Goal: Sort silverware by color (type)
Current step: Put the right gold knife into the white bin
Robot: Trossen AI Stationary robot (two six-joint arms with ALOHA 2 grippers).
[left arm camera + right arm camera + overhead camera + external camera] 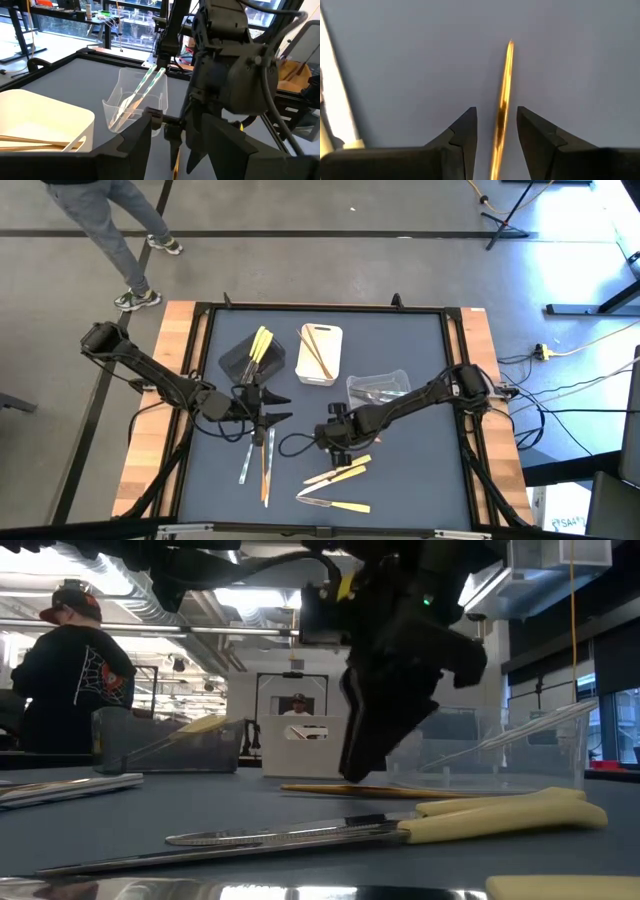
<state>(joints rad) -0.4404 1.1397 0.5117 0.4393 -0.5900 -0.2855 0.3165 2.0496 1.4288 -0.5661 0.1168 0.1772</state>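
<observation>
Nearest, pale yellow knives [338, 476] lie on the table [420, 470]. Just beyond, the right hand [496, 131] stands open astride an orange-brown utensil [502, 102], not gripping it. Beside it, the left hand [275, 407] is open over more silverware [258, 456]. Farther back, three trays hold sorted pieces

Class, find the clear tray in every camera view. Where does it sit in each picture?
High view: clear tray, right of centre, beside the white tray.
Low view: the tray is at right, behind the dark arm.
Left wrist view: the tray is central, with utensils leaning inside.
Right wrist view: not in it.
Shared landmark: the right end effector, straddling an orange utensil.
</observation>
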